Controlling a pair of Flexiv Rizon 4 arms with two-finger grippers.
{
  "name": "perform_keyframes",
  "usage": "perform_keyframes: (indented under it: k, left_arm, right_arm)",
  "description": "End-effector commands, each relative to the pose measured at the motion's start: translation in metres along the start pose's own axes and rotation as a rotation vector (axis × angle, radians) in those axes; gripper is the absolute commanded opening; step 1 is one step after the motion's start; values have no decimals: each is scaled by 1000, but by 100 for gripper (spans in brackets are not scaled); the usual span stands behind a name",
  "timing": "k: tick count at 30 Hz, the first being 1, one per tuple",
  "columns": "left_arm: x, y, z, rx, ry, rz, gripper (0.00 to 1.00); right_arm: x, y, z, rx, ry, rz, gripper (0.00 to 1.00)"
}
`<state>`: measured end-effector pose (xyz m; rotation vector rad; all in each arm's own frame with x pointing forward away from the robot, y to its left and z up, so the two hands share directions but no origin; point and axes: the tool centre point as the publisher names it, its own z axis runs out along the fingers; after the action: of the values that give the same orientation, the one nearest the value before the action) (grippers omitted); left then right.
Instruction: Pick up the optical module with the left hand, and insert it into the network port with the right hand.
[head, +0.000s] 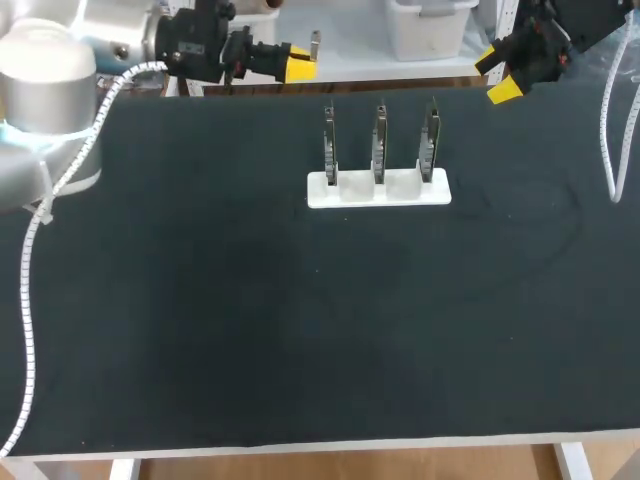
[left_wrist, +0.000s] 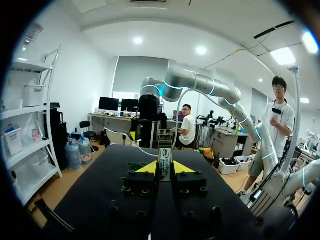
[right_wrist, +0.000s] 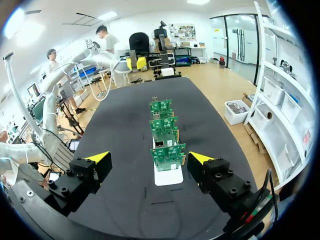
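The optical module (head: 315, 45), a slim metal stick with a label, is pinched between the yellow tips of my left gripper (head: 298, 64) above the table's far edge, left of the middle. In the left wrist view the module (left_wrist: 165, 156) stands upright between the fingers of that gripper (left_wrist: 165, 169). Three green circuit boards (head: 379, 145) stand on edge in a white holder (head: 378, 190) at the far middle. My right gripper (head: 503, 75) hangs open and empty at the far right. From its wrist, the right gripper (right_wrist: 149, 158) looks along the row of boards (right_wrist: 168, 155).
The black table mat (head: 300, 330) stretches bare from the holder to the front edge. A white coiled cable (head: 28, 300) runs down the left side from my left arm, and another cable (head: 608, 130) hangs at the far right.
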<state>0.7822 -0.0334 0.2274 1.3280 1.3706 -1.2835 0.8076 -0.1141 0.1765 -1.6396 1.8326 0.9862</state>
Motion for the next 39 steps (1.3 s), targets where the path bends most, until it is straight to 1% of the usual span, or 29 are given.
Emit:
perform_keyframes:
  k: [1,13,14,15,17,20,22,23,25,27,32,39]
  left_arm:
    - [1,6,-3,37,11,-2,0]
    - [1,6,-3,37,11,-2,0]
    - [7,3,-12,-6,-7,-23,0]
    - [10,0,-18,-31,-10,-22,0]
    - [11,-5,-19,-67,22,-19,0]
    - [9,-14,-6,-89,94,2,0]
    - [8,-18,4,-90,96,6,0]
    - [8,-20,9,-76,75,8,0]
    - [7,-20,17,-76,65,9,0]
    - [4,-19,23,-61,42,16,0]
    - [-5,-15,31,-39,39,51,0]
    - [-10,-2,40,-57,38,85,0]
  right_arm:
    - [0,3,0,7,0,-1,100]
    - [0,3,0,7,0,-1,100]
    - [0,3,0,7,0,-1,100]
    - [0,3,0,7,0,-1,100]
    - [0,3,0,7,0,-1,100]
    - [0,3,0,7,0,-1,100]
    - [0,3,0,7,0,-1,100]
    - [0,3,0,7,0,-1,100]
    - [0,3,0,7,0,-1,100]
    - [0,3,0,7,0,-1,100]
    - [0,3,0,7,0,-1,100]
    - [0,3,0,7,0,-1,100]
